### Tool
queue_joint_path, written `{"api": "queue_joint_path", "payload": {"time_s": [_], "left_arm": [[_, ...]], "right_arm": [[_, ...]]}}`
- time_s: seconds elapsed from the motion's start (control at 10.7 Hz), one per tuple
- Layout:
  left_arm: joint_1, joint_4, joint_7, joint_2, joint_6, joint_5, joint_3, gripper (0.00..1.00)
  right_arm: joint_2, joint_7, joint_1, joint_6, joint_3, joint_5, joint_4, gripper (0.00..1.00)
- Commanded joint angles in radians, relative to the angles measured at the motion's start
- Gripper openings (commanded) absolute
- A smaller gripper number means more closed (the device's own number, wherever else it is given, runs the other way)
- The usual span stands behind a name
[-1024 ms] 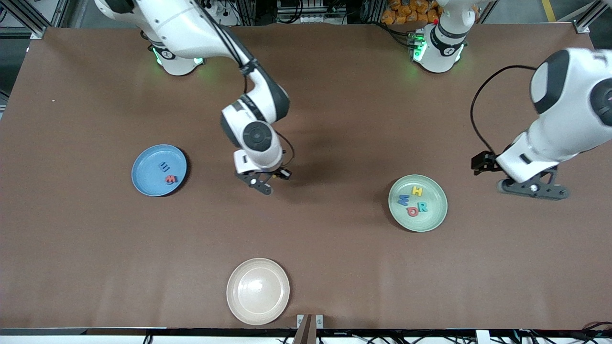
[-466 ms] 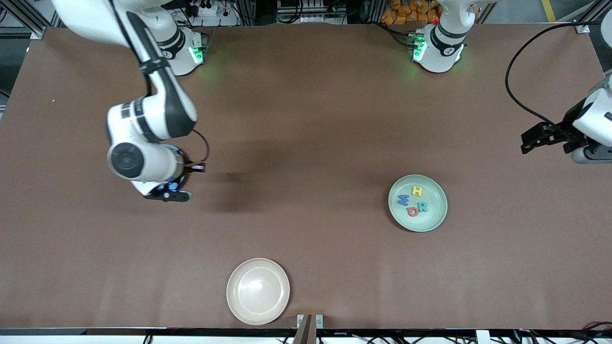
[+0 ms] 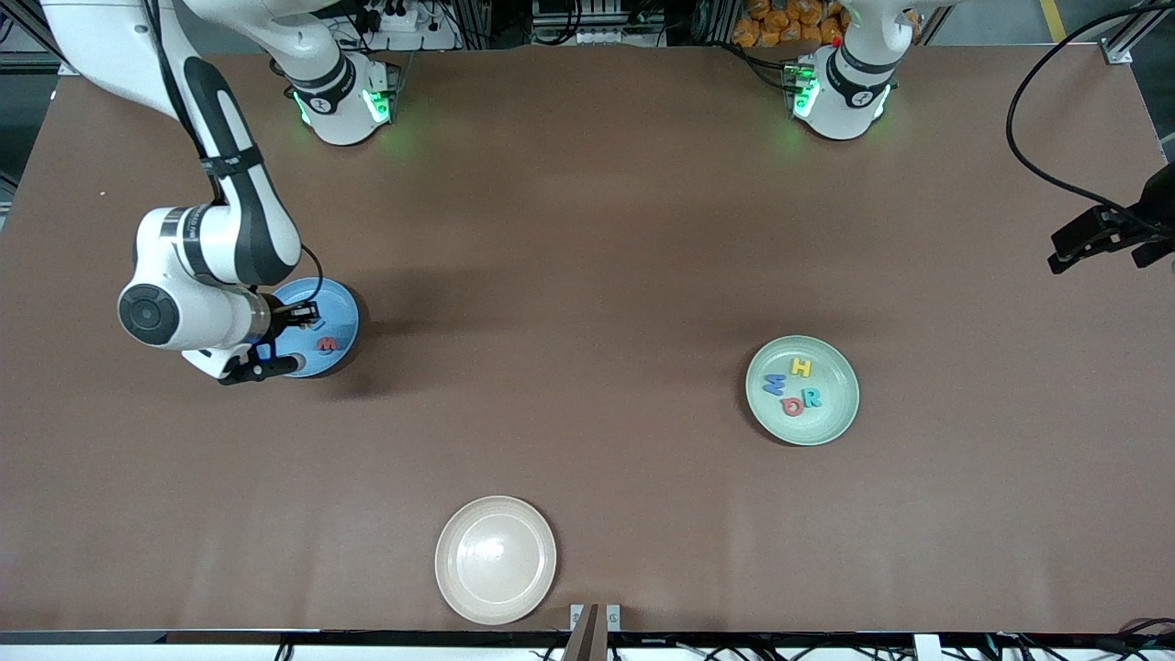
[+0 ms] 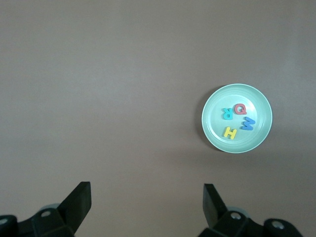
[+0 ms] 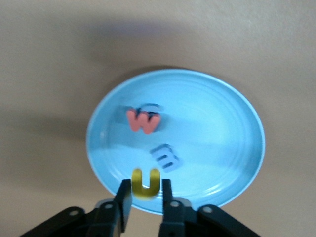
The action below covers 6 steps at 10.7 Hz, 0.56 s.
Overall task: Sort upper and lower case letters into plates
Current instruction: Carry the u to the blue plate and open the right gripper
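Fingers on the right gripper (image 5: 144, 197) are pinched almost closed around a little yellow "u" (image 5: 146, 182), which sits upright between them, touching both pads. What's changed: a second ago that gripper was hanging over bare desk (image 3: 587, 229) about midway between the two plates, and now it has swung right over the blue plate (image 5: 217, 128), toward the side farthest from the front camera. So the carry looks basically done and, my guess, the drop is the only thing left for this letter. The grip may be just starting to loosen, hard to say.

Inside the blue plate, near the held letter, lie a blue "m" (image 5: 164, 157) and a red "w" (image 5: 143, 121), with another bluish letter half hidden under the w.

Well apart from the blue plate, toward the left arm's end, the pale green plate (image 3: 840, 418) holds H, M, Q and R. Left gripper (image 4: 146, 197) is spread wide, empty, parked high off that end, and has pulled farther away from the green plate.
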Motion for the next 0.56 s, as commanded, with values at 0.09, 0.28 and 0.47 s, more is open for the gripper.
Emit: {"api": "queue_joint_path", "payload": {"time_s": [0.09,0.28,0.47], "left_arm": [[-0.018,-0.003,-0.023,-0.023,-0.013,-0.038,-0.032,1.00],[-0.015,0.000,-0.066,-0.051,-0.024,-0.037,-0.075,1.00],[-0.013,0.000,-0.059,-0.056,-0.044,-0.029,-0.071,1.00]], "right_arm": [[-0.069,-0.027,-0.017,0.006,0.006,-0.001,-0.016,1.00],[-0.141,-0.027,-0.038,-0.038,0.010,0.008,0.022,1.00],[-0.230,-0.038,-0.041,-0.097,0.038,0.007,0.088,1.00]]}}
